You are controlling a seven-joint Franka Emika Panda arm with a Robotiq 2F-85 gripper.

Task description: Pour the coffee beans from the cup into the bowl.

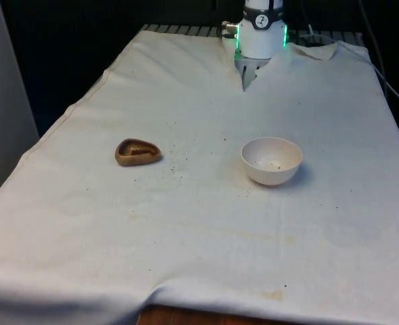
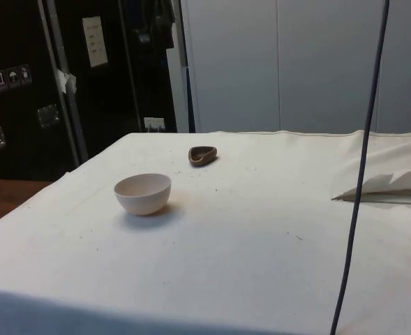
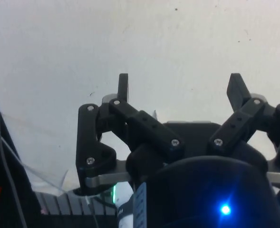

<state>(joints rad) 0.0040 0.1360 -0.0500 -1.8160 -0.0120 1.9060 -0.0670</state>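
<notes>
Gripper point(image 3: 178, 88) spread open and empty above bare cloth.
Brown cup point(image 1: 137, 152) is low, oddly shaped; grip may slip; beans may miss the bowl point(image 1: 271, 160).

A robotics lab bench, not a home or kitchen.

A table draped in a stained, wrinkled white cloth point(image 1: 206, 230) stands before tall dark equipment cabinets point(image 2: 31, 84) with metal frames and stuck-on paper labels point(image 2: 95, 40), beside plain grey wall panels point(image 2: 296, 63). A thin grey cable point(image 2: 362, 174) hangs across the side view, and the white cylindrical robot base point(image 1: 261, 30) sits at the table's far end.
</notes>
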